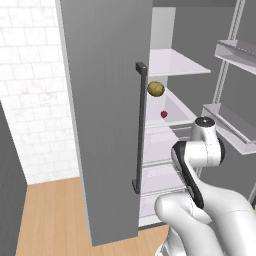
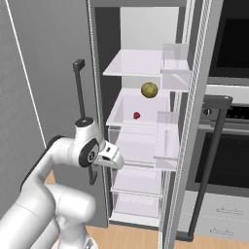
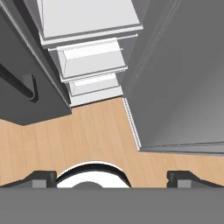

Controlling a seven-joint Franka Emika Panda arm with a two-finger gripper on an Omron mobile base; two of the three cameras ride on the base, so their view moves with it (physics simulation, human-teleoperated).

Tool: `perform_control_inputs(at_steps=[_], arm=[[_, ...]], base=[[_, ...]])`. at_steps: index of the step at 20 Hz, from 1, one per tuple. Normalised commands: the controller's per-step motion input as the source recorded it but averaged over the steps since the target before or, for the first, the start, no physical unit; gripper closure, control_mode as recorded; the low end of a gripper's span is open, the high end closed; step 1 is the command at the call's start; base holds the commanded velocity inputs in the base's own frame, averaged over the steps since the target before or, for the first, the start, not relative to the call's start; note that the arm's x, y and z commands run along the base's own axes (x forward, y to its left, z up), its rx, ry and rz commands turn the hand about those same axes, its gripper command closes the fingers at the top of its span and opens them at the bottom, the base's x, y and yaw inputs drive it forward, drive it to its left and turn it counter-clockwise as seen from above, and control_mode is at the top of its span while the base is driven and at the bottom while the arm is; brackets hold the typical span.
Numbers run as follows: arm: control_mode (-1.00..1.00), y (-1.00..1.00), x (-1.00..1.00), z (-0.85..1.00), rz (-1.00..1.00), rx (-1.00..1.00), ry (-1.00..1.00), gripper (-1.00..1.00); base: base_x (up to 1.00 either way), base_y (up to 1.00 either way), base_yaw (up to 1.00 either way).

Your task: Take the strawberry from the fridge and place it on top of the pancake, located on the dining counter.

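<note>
The fridge (image 1: 105, 100) stands with its left door shut and its right door swung open. On a white middle shelf lies the strawberry (image 1: 163, 114) (image 2: 136, 115), tiny and red. A larger yellow-green fruit (image 1: 156, 88) (image 2: 149, 89) sits farther back on the same shelf. My gripper (image 2: 112, 160) hangs in front of the fridge's lower drawers, well below the strawberry and pointing down. In the hand view the gripper (image 3: 111, 179) is open, its fingertips (image 3: 43, 177) far apart over the wood floor with nothing between them. The pancake and the dining counter are out of view.
The open fridge door (image 2: 194, 121) with clear shelf bins stands to my right, its dark bar handle (image 2: 209, 160) in front of the black-windowed wall oven (image 2: 233, 44). The shut door's handle (image 1: 140, 125) is close to my arm. A white brick wall (image 1: 30, 100) rises at left over wood floor (image 1: 50, 215).
</note>
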Motion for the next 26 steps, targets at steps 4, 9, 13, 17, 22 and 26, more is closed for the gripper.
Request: perform_control_inputs(at_steps=[4, 9, 13, 17, 22, 26], arm=[[-1.0, 0.0, 0.0, 0.0, 0.0, 0.0, 0.0, -1.0], [-1.0, 0.0, 0.0, 0.0, 0.0, 0.0, 0.0, -1.0], [-1.0, 0.0, 0.0, 0.0, -0.02, 0.0, -0.02, -1.0], [1.0, -0.01, -0.04, -0.01, -0.08, 0.0, -0.13, -1.0], [1.0, 0.0, 0.0, 0.0, 0.0, 0.0, 0.0, -1.0], [1.0, 0.0, 0.0, 0.0, 0.0, 0.0, 0.0, -1.0]], base=[[0.0, 0.0, 0.0], [0.0, 0.0, 0.0], [0.0, 0.0, 0.0], [-0.06, -0.08, -0.14], [0.13, -0.05, -0.17], [0.34, 0.0, -0.07]])
